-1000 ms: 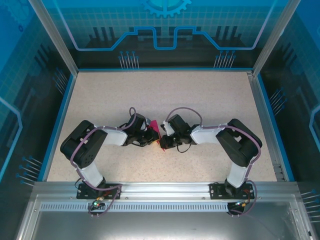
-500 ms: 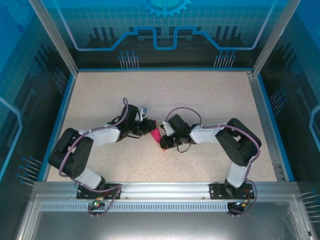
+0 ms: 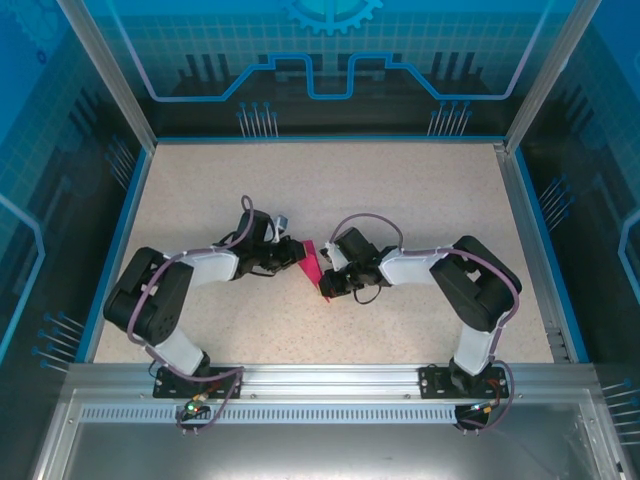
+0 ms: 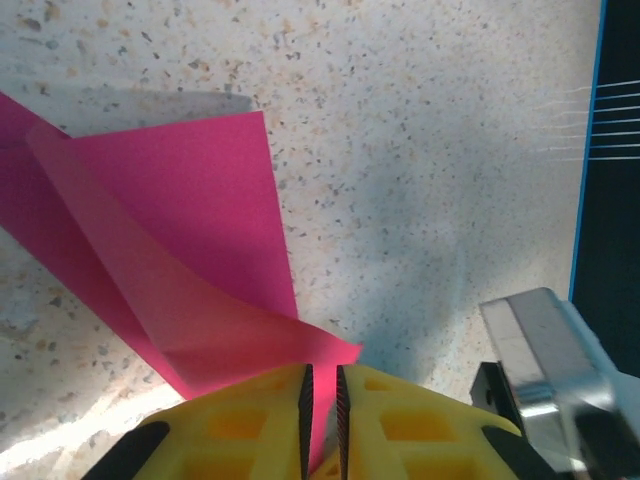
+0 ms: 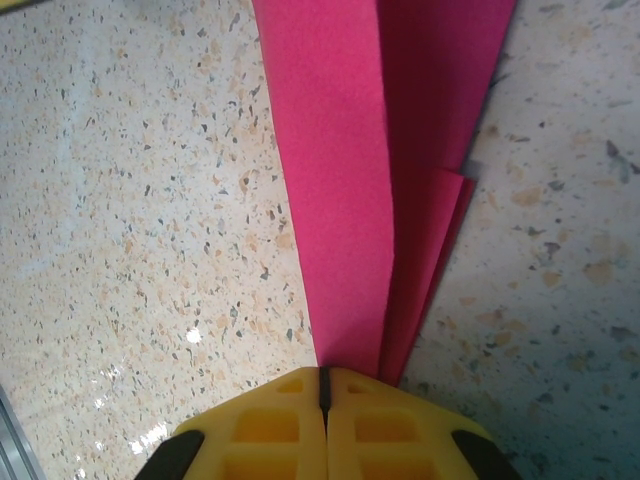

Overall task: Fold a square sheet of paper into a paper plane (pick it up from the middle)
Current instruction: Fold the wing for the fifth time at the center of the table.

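Note:
The magenta-pink square sheet of paper (image 3: 311, 264) lies folded into a narrow strip mid-table, between both grippers. In the right wrist view its stacked layers (image 5: 380, 150) run straight out from my right gripper (image 5: 323, 372), which is shut on their near end. In the left wrist view one flap (image 4: 190, 290) curls up off the flat part and passes into my left gripper (image 4: 321, 368). Its jaws stand a thin slit apart, open, with the pink flap showing through the slit. From above, the left gripper (image 3: 297, 254) sits at the strip's far end and the right gripper (image 3: 324, 287) at its near end.
The speckled table (image 3: 330, 190) has a blue rim (image 3: 118, 240) and transparent walls with metal posts (image 3: 105, 70). The table's blue edge (image 4: 588, 150) shows close by in the left wrist view. The two arms nearly meet at the centre.
My left arm has swung up from the strip's near side to its far end. Its jaws have loosened, then narrowed again. The right arm has held still, shut on the paper.

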`<state>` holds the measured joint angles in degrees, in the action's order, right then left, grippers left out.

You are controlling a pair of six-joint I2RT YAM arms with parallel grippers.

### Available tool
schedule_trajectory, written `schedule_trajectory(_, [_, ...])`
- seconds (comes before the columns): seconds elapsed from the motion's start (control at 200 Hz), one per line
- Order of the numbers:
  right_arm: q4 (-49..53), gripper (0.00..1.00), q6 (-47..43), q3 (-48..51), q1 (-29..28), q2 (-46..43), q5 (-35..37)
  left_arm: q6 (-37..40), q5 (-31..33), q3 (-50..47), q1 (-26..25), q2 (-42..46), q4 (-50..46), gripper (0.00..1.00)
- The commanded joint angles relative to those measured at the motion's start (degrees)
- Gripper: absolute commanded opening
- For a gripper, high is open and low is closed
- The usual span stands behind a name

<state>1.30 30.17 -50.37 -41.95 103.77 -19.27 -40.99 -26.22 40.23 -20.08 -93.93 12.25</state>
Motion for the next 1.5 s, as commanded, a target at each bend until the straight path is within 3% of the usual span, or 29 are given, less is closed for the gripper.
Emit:
schedule_trajectory(0.0, [7.7,0.05,0.3,1.3,0.3,3.5,2.2,-0.5,-1.2,-1.1,0.2,-2.1,3.6,0.18])
schedule_trajectory(0.725, [7.5,0.05,0.3,2.0,0.3,3.8,1.5,2.7,0.8,0.4,1.1,-8.5,5.0,0.16])
schedule_trajectory(1.495, [9.0,0.05,-0.8,3.3,0.0,3.4,2.5,10.9,4.8,11.8,4.8,-14.8,-7.3,0.16])
